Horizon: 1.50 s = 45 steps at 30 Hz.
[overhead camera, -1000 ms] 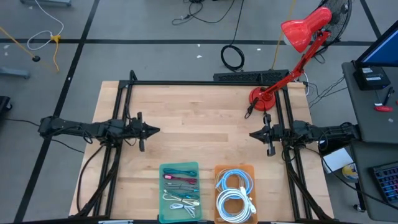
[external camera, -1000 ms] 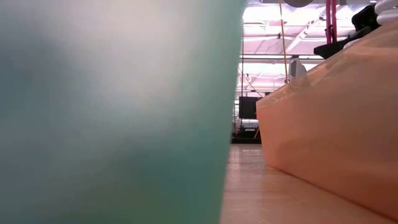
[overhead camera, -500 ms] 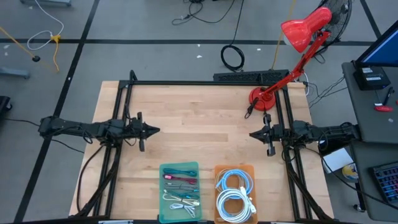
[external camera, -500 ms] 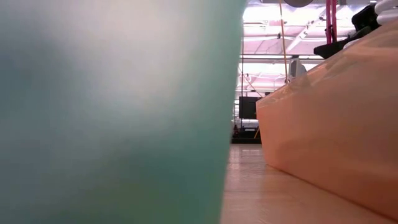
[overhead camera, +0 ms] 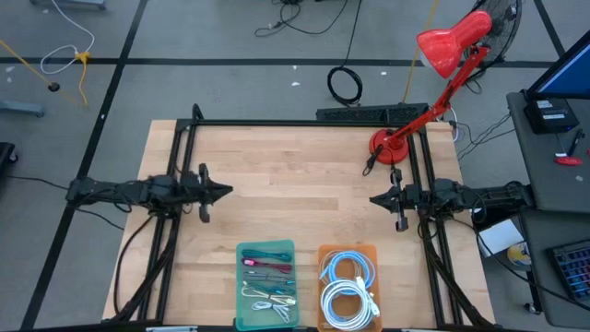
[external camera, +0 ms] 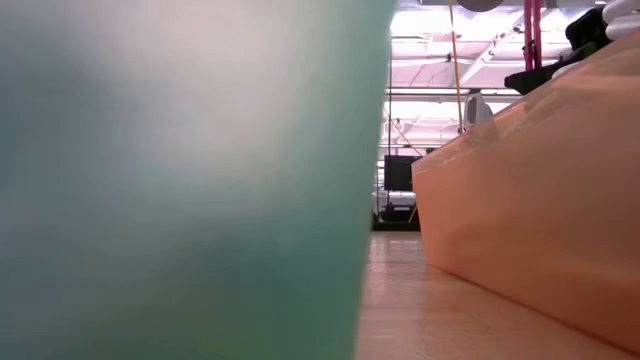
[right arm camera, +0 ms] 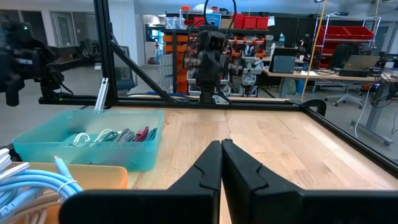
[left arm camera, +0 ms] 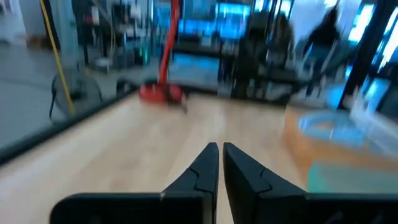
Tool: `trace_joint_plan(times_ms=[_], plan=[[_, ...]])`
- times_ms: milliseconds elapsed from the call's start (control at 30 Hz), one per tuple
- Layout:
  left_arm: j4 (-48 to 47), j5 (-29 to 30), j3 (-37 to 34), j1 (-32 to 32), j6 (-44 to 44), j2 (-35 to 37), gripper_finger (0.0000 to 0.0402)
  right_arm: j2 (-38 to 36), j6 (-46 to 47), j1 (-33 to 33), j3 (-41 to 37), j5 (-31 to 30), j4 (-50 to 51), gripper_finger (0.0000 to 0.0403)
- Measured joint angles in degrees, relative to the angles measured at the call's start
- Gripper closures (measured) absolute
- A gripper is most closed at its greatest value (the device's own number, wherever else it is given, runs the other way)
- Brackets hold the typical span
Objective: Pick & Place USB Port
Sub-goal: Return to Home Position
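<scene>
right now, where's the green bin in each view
high view: green bin at the near edge of the table, left of the orange bin.
low view: green bin fills the left as a blurred wall, very close.
left wrist view: green bin, blurred, nearer than the orange bin.
right wrist view: green bin behind the orange bin.
shared landmark: the orange bin beside it.

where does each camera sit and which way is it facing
High: above the table, facing straight down; left gripper and right gripper show.
Low: tabletop level, between green bin and orange bin; no gripper.
Left wrist: faces the red lamp; own shut fingers.
Right wrist: faces the left arm; own shut fingers.
Shared: all four show both bins.
</scene>
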<state>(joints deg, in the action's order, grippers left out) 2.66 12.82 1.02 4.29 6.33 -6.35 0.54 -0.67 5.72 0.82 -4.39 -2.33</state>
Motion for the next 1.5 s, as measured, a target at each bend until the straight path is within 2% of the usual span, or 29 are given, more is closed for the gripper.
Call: trace_joint_plan(times_ms=[100,267,467,1500], plan=[[0.4,0.1,0.0,-0.1,0.0,6.2,0.0376,0.0,0.0,0.0,0.0,0.0,0.0,0.0403],[9.1,0.3,0.2,-0.9,0.1,6.2,0.0376,0.2,0.0,0.0,0.0,0.0,0.0,0.0403],[12.5,0.3,0.2,-1.0,0.0,6.1,0.0376,0.2,0.0,0.0,0.0,0.0,-0.1,0.0403],[12.1,0.3,0.1,-1.0,-0.3,6.1,0.0376,0.2,0.0,0.0,0.0,0.0,-0.5,0.0403]])
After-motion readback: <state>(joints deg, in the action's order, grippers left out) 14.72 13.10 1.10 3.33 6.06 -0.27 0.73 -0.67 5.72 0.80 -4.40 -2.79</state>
